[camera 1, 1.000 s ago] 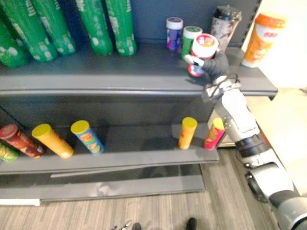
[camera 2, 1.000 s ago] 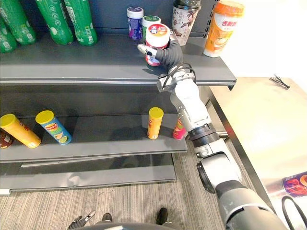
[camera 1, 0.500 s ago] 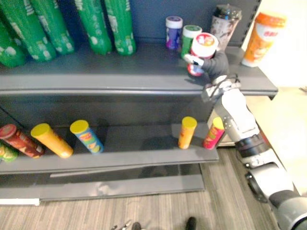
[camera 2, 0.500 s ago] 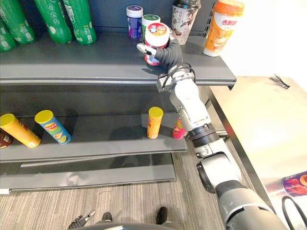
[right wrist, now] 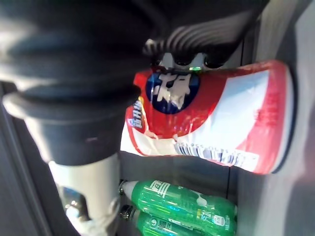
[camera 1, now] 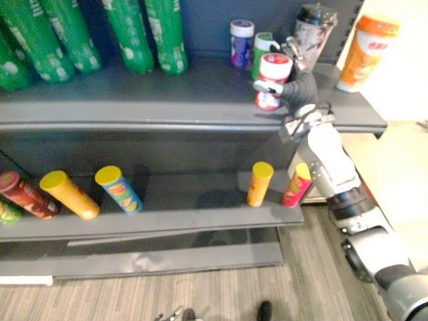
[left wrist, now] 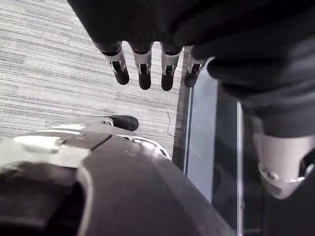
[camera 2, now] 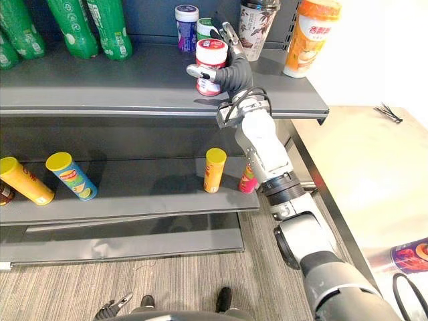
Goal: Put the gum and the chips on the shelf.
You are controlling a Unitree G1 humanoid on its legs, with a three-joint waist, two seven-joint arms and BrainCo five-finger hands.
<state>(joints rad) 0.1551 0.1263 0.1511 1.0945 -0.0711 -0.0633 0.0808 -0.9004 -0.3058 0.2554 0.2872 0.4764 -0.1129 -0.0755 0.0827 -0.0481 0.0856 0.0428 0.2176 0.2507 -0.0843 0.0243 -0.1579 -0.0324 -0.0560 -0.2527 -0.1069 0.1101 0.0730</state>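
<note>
1. The right hand [camera 2: 235, 72] is up at the top shelf [camera 2: 100, 87], near its front edge and toward its right end. Its fingers [camera 2: 229, 35] stand straight up behind a red-and-white cylindrical gum canister with a red lid [camera 2: 210, 67], and its thumb reaches across the front, so the hand is open around the canister rather than clamped on it.
2. The gum canister stands upright with its base on the top shelf, close against the palm in the right wrist view.
3. Just behind the canister, by the shelf's back wall, stand a purple jar with a white lid [camera 2: 186, 27] and a green jar [camera 2: 206, 28] partly hidden by it.
4. Further toward the right end are a dark patterned lidded cup [camera 2: 257, 27] and a tall orange cup [camera 2: 311, 37] at the right corner.
5. Green plastic bottles [camera 2: 73, 27] lean along the back at the left end.
6. On the lower shelf [camera 2: 147, 194], an orange chip tube with a yellow lid [camera 2: 214, 170] stands near the right end, and a pink chip tube [camera 2: 248, 179] leans beside it, partly behind the right arm.
7. At the left end stand a blue chip tube with a yellow lid [camera 2: 70, 175], a yellow-orange chip tube [camera 2: 25, 180] and a red chip tube [camera 1: 25, 195].
8. The left hand [left wrist: 147, 24] hangs low over the grey wood-pattern floor [left wrist: 49, 73], fingers straight and holding nothing.
</note>
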